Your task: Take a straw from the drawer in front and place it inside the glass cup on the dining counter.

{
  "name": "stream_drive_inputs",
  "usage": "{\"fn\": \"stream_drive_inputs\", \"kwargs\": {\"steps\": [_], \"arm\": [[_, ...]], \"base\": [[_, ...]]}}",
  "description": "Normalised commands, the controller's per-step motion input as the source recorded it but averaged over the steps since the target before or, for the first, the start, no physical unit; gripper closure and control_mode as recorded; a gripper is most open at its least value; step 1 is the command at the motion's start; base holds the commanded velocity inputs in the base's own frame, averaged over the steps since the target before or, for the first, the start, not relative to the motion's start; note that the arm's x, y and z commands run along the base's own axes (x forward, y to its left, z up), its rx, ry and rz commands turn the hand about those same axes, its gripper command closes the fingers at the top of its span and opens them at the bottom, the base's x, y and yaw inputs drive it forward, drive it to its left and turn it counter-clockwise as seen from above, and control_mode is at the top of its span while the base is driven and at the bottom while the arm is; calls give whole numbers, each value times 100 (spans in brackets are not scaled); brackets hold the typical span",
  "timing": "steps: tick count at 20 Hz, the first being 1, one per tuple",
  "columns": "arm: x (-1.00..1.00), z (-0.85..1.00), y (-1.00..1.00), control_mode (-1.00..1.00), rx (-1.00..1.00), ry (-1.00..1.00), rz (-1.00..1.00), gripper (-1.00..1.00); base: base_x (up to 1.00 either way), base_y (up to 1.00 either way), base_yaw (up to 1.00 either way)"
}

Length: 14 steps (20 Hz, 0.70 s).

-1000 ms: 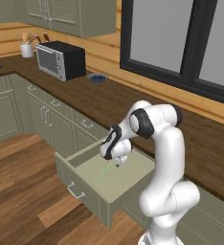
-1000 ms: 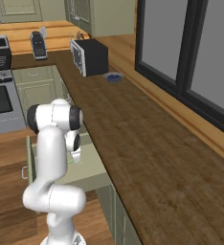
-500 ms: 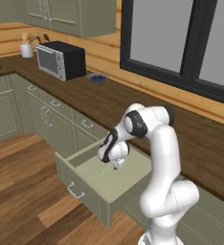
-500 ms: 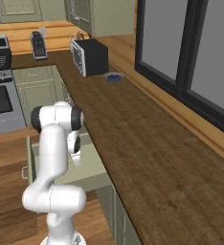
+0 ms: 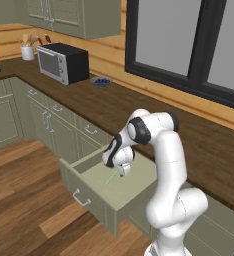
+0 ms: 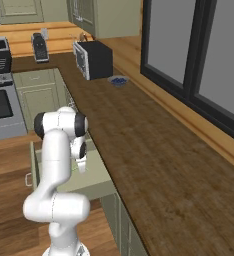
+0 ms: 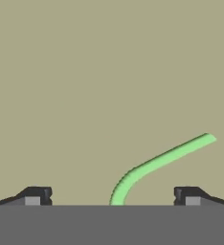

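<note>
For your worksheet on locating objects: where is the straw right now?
The straw lies on the floor of the open drawer, below the worktop, directly under the open tool. In the hand view it runs between the two fingertips.

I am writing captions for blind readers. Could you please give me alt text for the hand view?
A thin light-green straw lies on the plain beige floor of the drawer, curving up and to the right from the bottom edge. It sits between the two dark fingertips of the open end effector, which do not touch it.
</note>
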Motion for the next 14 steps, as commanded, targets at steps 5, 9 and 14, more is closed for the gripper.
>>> {"fn": "stream_drive_inputs", "kwargs": {"steps": [5,9,14], "arm": [[-4,-52,20,-100,-1,2,-3,100],[-20,-47,10,-100,-3,0,-3,100],[-38,-48,9,-100,-5,0,-4,100]], "base": [[0,0,0],[0,0,0],[0,0,0]]}}
